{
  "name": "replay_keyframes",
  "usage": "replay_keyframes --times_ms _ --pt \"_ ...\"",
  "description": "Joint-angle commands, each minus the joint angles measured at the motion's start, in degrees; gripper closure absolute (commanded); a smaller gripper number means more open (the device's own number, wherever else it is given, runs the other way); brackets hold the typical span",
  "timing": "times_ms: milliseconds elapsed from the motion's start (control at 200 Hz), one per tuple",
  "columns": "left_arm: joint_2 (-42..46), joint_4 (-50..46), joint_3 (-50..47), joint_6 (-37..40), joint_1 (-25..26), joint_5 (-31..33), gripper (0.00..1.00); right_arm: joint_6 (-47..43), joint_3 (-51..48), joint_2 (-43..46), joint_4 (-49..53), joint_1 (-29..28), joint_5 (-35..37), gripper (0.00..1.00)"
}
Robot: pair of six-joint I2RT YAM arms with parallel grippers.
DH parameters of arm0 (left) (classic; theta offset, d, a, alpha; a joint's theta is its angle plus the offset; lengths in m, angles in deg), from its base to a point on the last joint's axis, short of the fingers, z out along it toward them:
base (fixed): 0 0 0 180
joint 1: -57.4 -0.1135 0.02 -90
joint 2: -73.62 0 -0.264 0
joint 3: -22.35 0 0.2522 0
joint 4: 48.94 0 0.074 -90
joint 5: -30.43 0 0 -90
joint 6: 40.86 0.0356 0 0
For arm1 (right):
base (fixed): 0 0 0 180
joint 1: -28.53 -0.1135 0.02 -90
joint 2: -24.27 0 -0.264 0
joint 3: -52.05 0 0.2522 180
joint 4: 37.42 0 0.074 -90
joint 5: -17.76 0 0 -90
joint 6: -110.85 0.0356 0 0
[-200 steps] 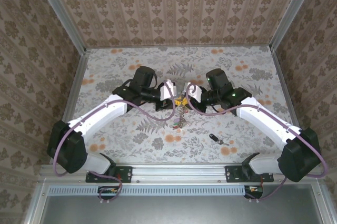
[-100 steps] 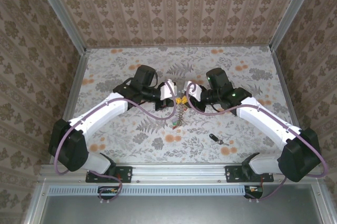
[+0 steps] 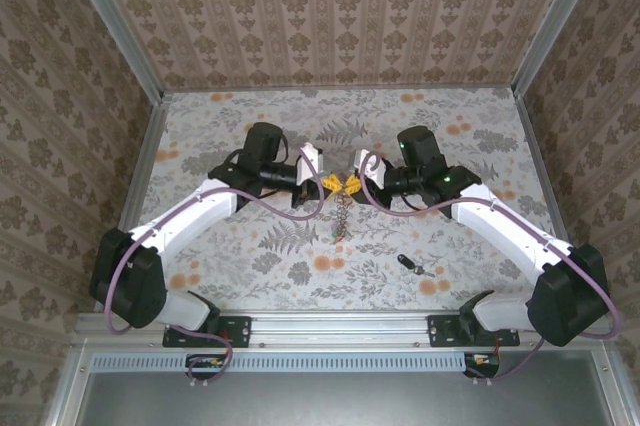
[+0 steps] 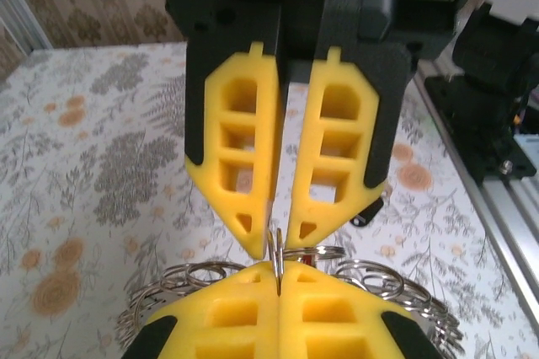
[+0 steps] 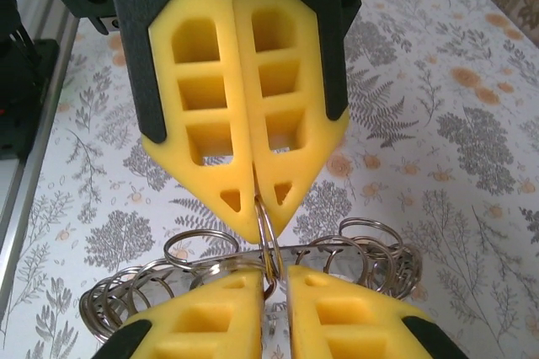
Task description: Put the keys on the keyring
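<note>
The keyring [image 3: 341, 212] hangs between both grippers above the table's middle; its rim is a row of small steel loops [image 4: 195, 278] [image 5: 200, 246]. My left gripper [image 3: 324, 182] [image 4: 278, 273] [image 5: 260, 224] is shut on one thin loop [image 4: 276, 249]. My right gripper [image 3: 352, 184] [image 5: 275, 280] [image 4: 278, 245] faces it tip to tip, jaws slightly apart, with the same loop [image 5: 269, 237] passing between them. Small keys [image 3: 339, 233] dangle at the ring's lower end, and a red bit [image 4: 307, 258] shows behind the loops. One black key [image 3: 408, 265] [image 4: 368, 212] lies on the table.
The floral table [image 3: 240, 126] is walled by patterned panels on three sides. An aluminium rail [image 3: 340, 329] with both arm bases runs along the near edge. The black key lies right of the hanging ring, near the right arm's forearm.
Both wrists have drawn slightly apart and back. The hanging keyring has lifted a little. The right gripper's jaws have parted slightly; the left has shut on the loop.
</note>
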Motion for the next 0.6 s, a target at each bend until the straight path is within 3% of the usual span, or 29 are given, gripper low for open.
replay_keyframes --times_ms 0,260,450,595 --pt "2.5 10.3 -0.7 -5.1 -0.2 -9.2 1.00 2.5 -1.6 -1.0 -5.2 0.8 -4.5 0.84" --pt "2.8 10.9 -2.0 -6.0 -0.1 -7.5 1.00 5.0 -2.2 0.2 -9.1 1.4 -4.4 0.84" --pt "3.5 10.4 -2.2 -5.5 -0.2 -6.4 1.00 2.7 -2.0 1.7 -5.5 1.4 -2.5 0.93" --pt "3.4 9.4 -2.1 -5.0 -0.2 -6.2 1.00 2.8 -2.3 2.5 -6.2 1.4 -1.7 0.85"
